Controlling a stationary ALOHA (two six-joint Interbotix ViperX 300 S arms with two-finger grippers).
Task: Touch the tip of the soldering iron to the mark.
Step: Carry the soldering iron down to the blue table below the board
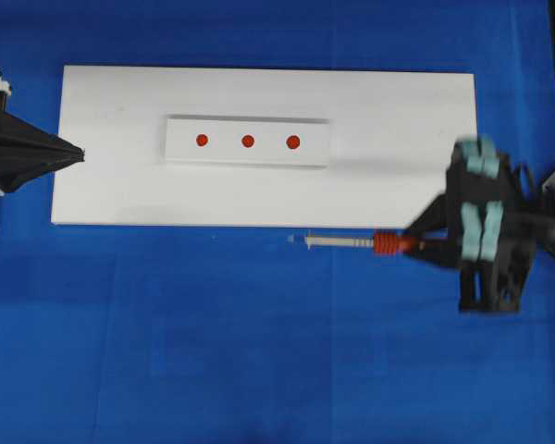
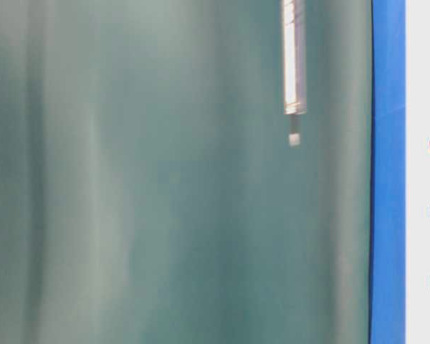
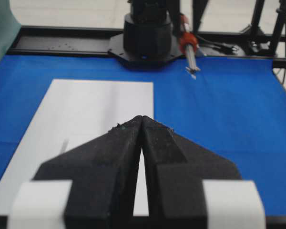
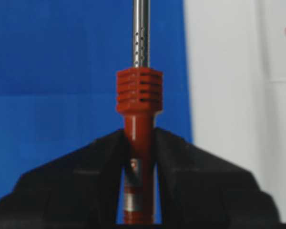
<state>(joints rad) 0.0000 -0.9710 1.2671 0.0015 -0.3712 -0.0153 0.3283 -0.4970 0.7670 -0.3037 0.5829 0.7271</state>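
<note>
blue cloth (image 1: 259, 351): just one, under everything
white board (image 1: 111, 139): one
raised strip (image 1: 180, 143): one, with three red marks (image 1: 248, 141)
right gripper (image 1: 424, 242): at 4 o'clock, clamped on the soldering iron (image 1: 351, 241), tip off the board's lower edge, over the cloth
left gripper (image 1: 79, 154): 9 o'clock, pinched together, nothing in it

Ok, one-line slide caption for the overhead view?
Right gripper holds the soldering iron slanting tip-down over blue cloth, tip short of the three red marks.
</note>
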